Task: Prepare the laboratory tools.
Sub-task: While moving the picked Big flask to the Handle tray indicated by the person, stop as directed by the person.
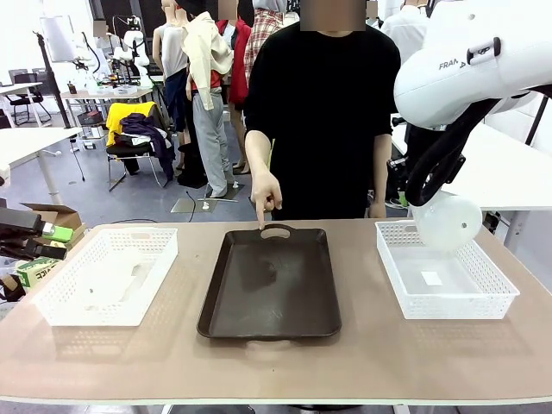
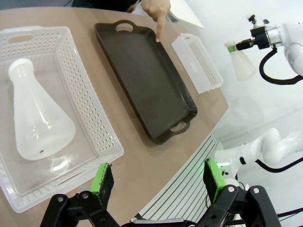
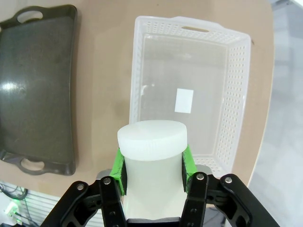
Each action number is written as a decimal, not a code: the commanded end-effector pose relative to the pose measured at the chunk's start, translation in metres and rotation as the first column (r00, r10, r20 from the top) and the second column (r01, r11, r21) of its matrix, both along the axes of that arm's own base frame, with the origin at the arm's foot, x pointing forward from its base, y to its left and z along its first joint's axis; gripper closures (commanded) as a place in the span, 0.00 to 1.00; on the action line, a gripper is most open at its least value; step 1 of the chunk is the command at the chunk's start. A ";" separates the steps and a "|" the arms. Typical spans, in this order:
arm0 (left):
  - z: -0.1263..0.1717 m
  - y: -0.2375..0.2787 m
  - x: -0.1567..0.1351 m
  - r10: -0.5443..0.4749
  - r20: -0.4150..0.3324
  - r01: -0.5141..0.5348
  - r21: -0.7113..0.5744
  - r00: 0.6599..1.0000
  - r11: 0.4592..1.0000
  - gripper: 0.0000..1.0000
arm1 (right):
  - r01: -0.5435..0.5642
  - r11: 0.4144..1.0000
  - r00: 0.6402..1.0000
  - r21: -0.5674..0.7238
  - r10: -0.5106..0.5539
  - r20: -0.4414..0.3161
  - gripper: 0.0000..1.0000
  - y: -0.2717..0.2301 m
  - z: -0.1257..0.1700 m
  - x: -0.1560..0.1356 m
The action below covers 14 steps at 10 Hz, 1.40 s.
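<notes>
1. Right end effector (image 3: 151,163) is clamped on the neck of a frosted conical flask (image 3: 151,137), above the perforated right basket (image 3: 236,94).
2. Left end effector (image 2: 157,182) stands apart at the frame's left edge; second flask (image 2: 38,123) lies sideways in the left basket (image 2: 90,109).
3. Dark tray (image 1: 272,285) sits mid-frame between the baskets; a hand (image 1: 266,194) points at its far rim.

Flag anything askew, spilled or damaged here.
One flask lies on its side in the left basket rather than upright. The other flask is clamped by its neck in the right hand above the right basket. Nothing looks spilled or broken.

Frosted-white flasks (image 2: 40,118) (image 3: 151,137), white mesh baskets (image 1: 95,310) (image 1: 457,308), dark brown tray (image 1: 272,293), tan table (image 1: 259,366), black end effectors (image 2: 158,182) (image 3: 151,170), green pads (image 2: 102,179).
</notes>
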<state>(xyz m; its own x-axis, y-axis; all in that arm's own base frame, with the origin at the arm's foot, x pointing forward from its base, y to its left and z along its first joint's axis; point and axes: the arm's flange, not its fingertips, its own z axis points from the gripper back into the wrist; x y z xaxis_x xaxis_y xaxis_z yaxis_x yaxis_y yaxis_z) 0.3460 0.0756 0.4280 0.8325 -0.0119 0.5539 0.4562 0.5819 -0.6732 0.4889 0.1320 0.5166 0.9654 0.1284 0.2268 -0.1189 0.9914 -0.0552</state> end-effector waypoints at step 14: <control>-0.002 0.001 0.001 -0.006 0.026 0.007 -0.017 1.000 1.000 0.00 | -0.047 0.990 0.998 0.134 0.040 0.055 1.00 0.074 0.033 -0.065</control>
